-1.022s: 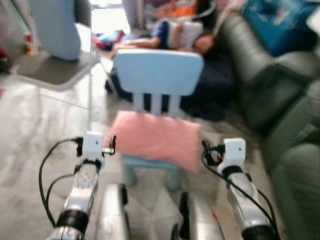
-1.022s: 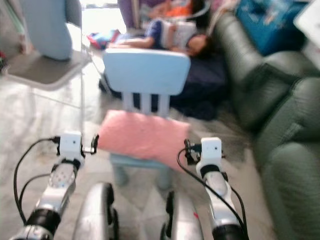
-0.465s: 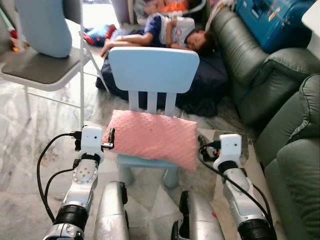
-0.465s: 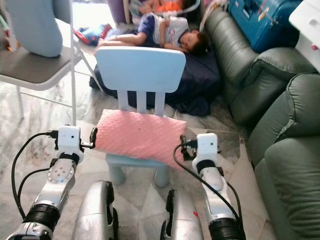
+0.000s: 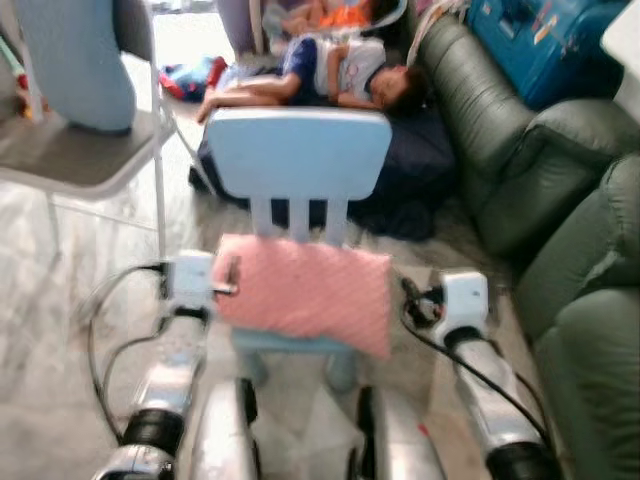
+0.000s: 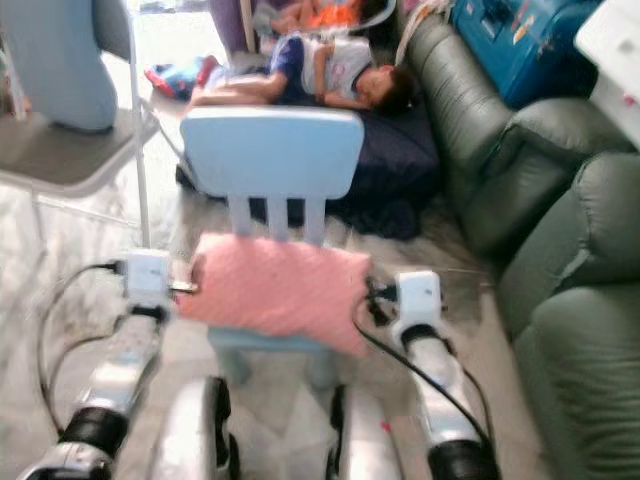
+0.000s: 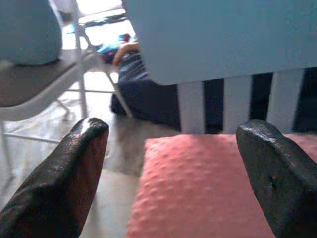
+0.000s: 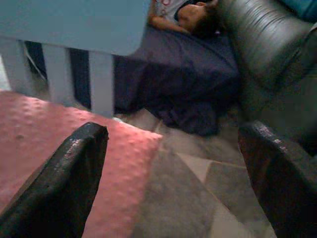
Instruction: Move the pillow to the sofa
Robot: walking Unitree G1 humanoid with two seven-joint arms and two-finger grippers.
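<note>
A pink dimpled pillow [image 5: 305, 290] lies across the seat of a small light-blue child's chair [image 5: 297, 155]. My left gripper [image 5: 228, 275] is at the pillow's left end, open. In the left wrist view the pillow [image 7: 208, 188] lies between and just beyond the spread fingers [image 7: 81, 158]. My right gripper [image 5: 412, 300] is at the pillow's right end, also open. In the right wrist view the pillow's corner [image 8: 34, 134] sits beside one finger [image 8: 74, 173]. The dark green sofa [image 5: 590, 300] stands to my right.
A person [image 5: 330, 75] lies on a dark navy mattress [image 5: 420, 160] on the floor behind the chair. A grey folding chair [image 5: 80, 150] with a pale blue cushion stands at the left. A blue suitcase [image 5: 560, 45] rests on the sofa's far end. The floor is marble tile.
The left gripper has edged right, up to the pillow's left end. The view has shifted a little and is blurred. The pillow stays on the chair.
</note>
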